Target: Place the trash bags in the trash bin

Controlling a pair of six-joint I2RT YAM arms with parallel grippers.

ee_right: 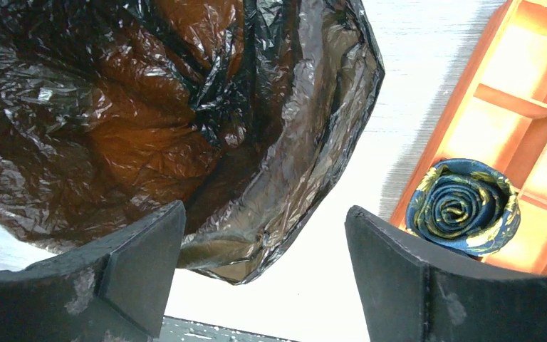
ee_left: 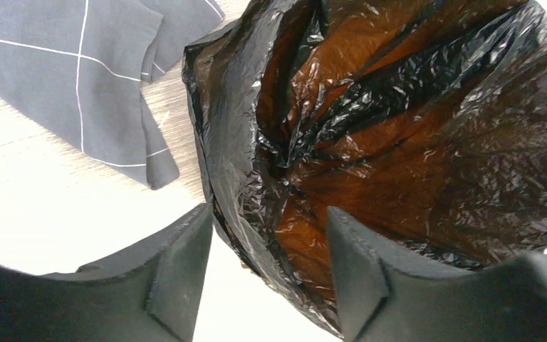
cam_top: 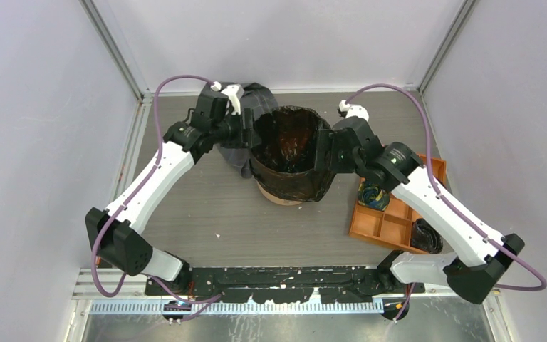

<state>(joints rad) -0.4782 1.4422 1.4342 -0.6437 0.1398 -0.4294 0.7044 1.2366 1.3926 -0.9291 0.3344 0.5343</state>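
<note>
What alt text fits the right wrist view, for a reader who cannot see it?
A black bag lines the bin, orange showing through. The right gripper stands open at its edge, holding nothing. At right, a rolled blue cloth sits in an orange tray.

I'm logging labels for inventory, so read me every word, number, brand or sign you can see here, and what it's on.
No readable text in any view.
Trash bin: the trash bag covers nearly all of its side; no print shows.
Grey cloth: white grid lines only, no letters.
Orange tray and rolled fabric: colour and pattern only, no writing.
</note>
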